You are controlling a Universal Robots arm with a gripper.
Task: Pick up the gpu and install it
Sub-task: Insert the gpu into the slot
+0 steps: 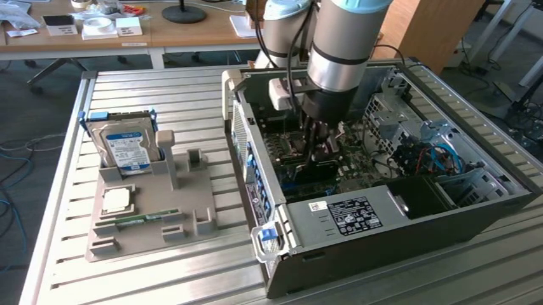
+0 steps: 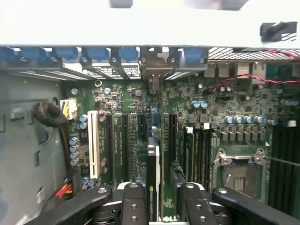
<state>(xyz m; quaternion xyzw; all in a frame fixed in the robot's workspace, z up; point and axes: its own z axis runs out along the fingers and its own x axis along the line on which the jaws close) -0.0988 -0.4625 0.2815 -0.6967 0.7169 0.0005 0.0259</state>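
Note:
My gripper point(image 1: 321, 155) reaches down into the open computer case point(image 1: 475, 210), part open around the gpu point(image 1: 316, 170). In the wrist view the gpu point(image 2: 153, 180) appears edge-on, a thin green board with a black cooler on one face, standing between the two black fingers point(image 2: 133, 204) of my gripper point(image 2: 162, 190). It stands upright in a slot on the green motherboard point(image 2: 220, 112), lined up along the row of long black expansion slots point(image 2: 125, 140). Whether its lower edge is fully in the slot I cannot tell.
A beige parts tray point(image 1: 144, 244) lies at the exterior view's left, holding a blue-labelled hard drive point(image 1: 126, 149), a CPU point(image 1: 116, 201) and a narrow RAM stick point(image 1: 144, 218). Inside the case are a power supply point(image 1: 357, 213), cables point(image 1: 433, 155) and the rear bracket wall point(image 2: 154, 56).

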